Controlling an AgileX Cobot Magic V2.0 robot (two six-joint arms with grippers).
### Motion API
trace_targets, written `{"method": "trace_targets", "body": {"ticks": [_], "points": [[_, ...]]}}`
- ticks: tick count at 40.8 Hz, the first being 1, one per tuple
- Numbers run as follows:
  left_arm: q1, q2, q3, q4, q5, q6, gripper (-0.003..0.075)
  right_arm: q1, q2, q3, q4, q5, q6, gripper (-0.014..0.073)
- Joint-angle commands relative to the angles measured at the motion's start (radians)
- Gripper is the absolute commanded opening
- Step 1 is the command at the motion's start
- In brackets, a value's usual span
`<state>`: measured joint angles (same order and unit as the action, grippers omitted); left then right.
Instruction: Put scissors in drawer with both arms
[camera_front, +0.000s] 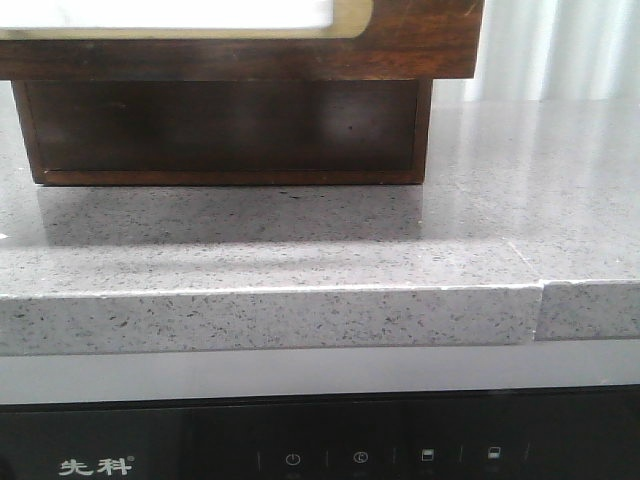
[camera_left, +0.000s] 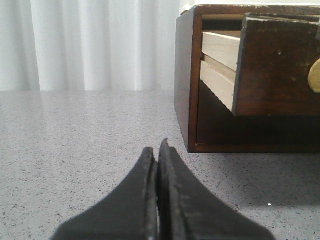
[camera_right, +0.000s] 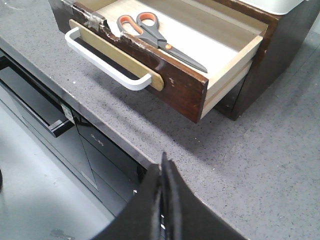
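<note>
right wrist view shows the scissors (camera_right: 159, 39) lying inside the pulled-out drawer (camera_right: 190, 92); both grippers pressed together, empty.

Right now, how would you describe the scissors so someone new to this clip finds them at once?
Start at the dark wooden cabinet on the grey speckled counter. Its drawer is pulled out, with a white handle on a tan strip. The scissors lie flat on its pale floor, the only thing visible inside: grey handles with orange-lined loops, slim grey blades.

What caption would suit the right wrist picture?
Scissors lying inside the open drawer, seen past the shut right gripper over the counter.
</note>
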<state>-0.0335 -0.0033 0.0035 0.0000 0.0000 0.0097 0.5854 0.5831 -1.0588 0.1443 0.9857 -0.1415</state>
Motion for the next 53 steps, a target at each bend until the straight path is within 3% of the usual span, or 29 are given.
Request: {"method": "trace_targets", "body": {"ticks": [1, 19, 30, 40, 53], "points": [[0.003, -0.021, 0.026, -0.010, -0.080, -0.010, -0.0020, -0.005, 0.006, -0.022, -0.002, -0.070, -0.003, -0.0069], [0.003, -0.021, 0.026, -0.010, -0.080, -0.010, -0.0020, -0.039, -0.030, 0.025, -0.005, -0.110, -0.014, -0.0069], [0.003, -0.017, 0.026, -0.010, -0.080, -0.010, -0.0020, -0.348, -0.272, 0.384, -0.086, -0.465, -0.021, -0.0069], [0.003, -0.017, 0.026, -0.010, -0.080, -0.010, -0.0020, -0.550, -0.494, 0.751, -0.086, -0.767, -0.021, -0.0069], [0.003, -0.017, 0.026, -0.010, -0.080, -0.010, -0.0020, -0.601, -0.610, 1.024, -0.084, -0.912, -0.021, -0.0069]]}}
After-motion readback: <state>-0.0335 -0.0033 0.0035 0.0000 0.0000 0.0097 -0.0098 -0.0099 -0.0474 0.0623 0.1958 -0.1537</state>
